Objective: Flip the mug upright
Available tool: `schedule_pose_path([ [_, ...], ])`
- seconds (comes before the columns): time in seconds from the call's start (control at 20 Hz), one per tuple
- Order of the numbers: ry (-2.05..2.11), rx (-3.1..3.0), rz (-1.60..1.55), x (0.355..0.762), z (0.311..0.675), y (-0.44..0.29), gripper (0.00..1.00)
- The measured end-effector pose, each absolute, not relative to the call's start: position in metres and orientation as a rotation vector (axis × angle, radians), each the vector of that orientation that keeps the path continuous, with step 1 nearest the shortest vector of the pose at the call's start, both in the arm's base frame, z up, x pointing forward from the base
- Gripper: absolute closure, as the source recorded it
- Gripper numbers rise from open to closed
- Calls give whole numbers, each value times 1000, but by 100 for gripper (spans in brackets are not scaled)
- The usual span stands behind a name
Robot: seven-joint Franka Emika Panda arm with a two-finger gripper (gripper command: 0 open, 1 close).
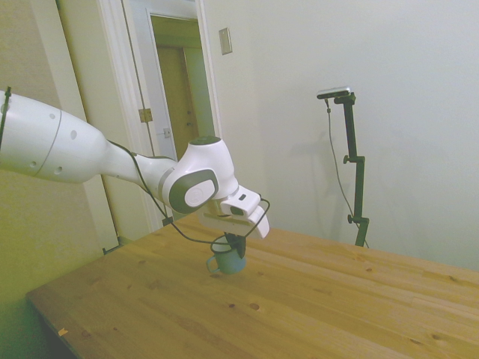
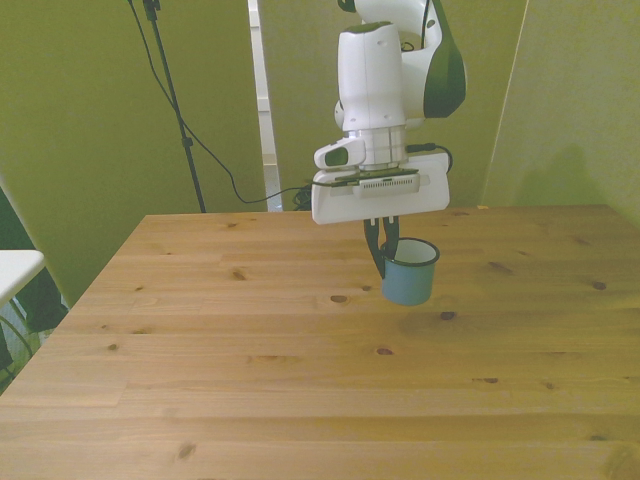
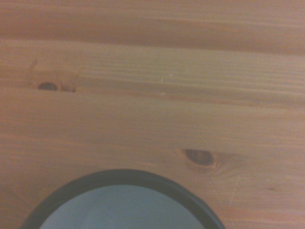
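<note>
- Since the mug (image 2: 409,272) must end mouth-up, my claw (image 2: 379,243) pinches its rim from above, at the 9 o'clock side in the front view.
- It hangs upright near mid-table (image 2: 250,380), seemingly just above the wood.

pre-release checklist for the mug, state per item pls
1. Mug upright, mouth up: ok. The dark rim faces up in the front view, and the wrist view looks down into the opening.
2. Gripper holding the mug at the rim: ok, the fingers are closed on the rim's edge on the front view's left.
3. Mug base resting on the table: not yet. It sits very low in the side view, but still hangs above the wood.
4. Landing spot free of other things: ok, only bare wood around the mug.
5. Mug level, not tilted: ok, as far as the front view shows.
</note>
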State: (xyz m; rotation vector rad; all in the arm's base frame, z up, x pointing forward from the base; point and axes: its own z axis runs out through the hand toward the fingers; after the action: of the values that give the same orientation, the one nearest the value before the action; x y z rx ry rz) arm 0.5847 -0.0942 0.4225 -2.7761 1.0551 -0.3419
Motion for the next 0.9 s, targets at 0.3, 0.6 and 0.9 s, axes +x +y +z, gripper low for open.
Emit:
schedule_pose_path([
  [0.3, 1039, -2791, -282, 602, 394, -87, 100],
  [0.6, 1024, -2798, -236, 610, 387, -79, 100],
  [0.9, 989, -2811, -230, 618, 383, -64, 0],
])
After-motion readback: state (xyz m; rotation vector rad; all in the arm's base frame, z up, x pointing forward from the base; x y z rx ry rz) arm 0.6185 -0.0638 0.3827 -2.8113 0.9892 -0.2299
